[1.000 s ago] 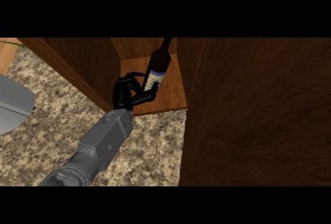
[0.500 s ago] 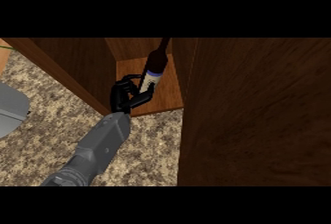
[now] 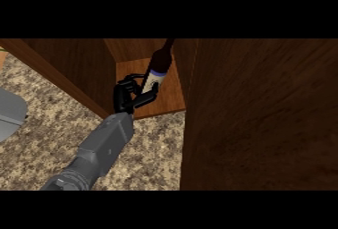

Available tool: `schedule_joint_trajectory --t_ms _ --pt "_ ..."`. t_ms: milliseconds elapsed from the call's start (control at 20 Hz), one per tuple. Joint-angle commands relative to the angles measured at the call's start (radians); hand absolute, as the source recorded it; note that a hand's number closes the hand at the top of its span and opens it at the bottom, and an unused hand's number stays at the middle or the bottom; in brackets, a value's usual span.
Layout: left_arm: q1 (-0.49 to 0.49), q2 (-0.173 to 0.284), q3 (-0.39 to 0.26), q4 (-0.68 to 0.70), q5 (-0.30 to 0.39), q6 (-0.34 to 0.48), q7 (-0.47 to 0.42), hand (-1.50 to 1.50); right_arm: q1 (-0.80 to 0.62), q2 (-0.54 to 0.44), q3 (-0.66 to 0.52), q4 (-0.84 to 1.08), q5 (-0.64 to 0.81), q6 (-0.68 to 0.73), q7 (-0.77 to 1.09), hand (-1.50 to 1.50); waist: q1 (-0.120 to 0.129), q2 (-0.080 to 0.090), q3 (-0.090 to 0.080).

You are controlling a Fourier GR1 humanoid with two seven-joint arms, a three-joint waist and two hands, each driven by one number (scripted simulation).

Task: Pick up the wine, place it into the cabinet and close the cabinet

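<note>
Wooden cabinet [image 3: 79, 67] walls frame the open compartment, where the wine [image 3: 157, 69] is held over the shelf floor, its dark neck tilting up toward the back. The left hand [image 3: 130, 95] has its fingers curled round the bottle's lower body, apparently to place it inside the cabinet. Only 1 arm shows; the right hand is out of view. At right, the door [image 3: 264, 116] stands open above the speckled desk [image 3: 46, 143].
</note>
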State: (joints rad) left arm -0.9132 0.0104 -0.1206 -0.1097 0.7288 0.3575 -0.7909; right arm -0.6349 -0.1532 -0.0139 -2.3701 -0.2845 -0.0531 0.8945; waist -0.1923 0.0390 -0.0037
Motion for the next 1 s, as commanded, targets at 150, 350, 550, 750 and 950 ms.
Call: schedule_joint_trajectory --t_ms 150,350,550,750,950 --pt "-0.075 -0.010 -0.018 -0.017 0.030 0.062 0.057 1.50 0.012 0.001 -0.011 -0.028 -0.024 0.000 0.005 -1.50 -0.011 -0.002 -0.001" --pt "-0.097 -0.010 -0.016 -0.012 0.043 0.081 0.068 1.50 0.042 -0.005 -0.015 -0.038 -0.014 0.011 -0.001 -1.50 0.002 -0.001 0.000" --pt "-0.137 -0.010 -0.027 -0.006 0.044 0.125 0.079 1.50 0.056 -0.007 -0.028 -0.018 -0.027 0.031 -0.026 -1.50 -0.001 0.006 0.002" --pt "-0.207 -0.010 -0.023 0.006 0.047 0.147 0.133 1.50 0.070 -0.006 -0.042 0.009 -0.006 0.041 -0.062 -1.50 0.036 0.007 0.003" --pt "-0.213 -0.010 -0.016 0.016 0.060 0.136 0.164 1.50 0.121 -0.004 -0.024 -0.035 -0.023 0.058 -0.049 -1.50 0.029 0.006 0.003"
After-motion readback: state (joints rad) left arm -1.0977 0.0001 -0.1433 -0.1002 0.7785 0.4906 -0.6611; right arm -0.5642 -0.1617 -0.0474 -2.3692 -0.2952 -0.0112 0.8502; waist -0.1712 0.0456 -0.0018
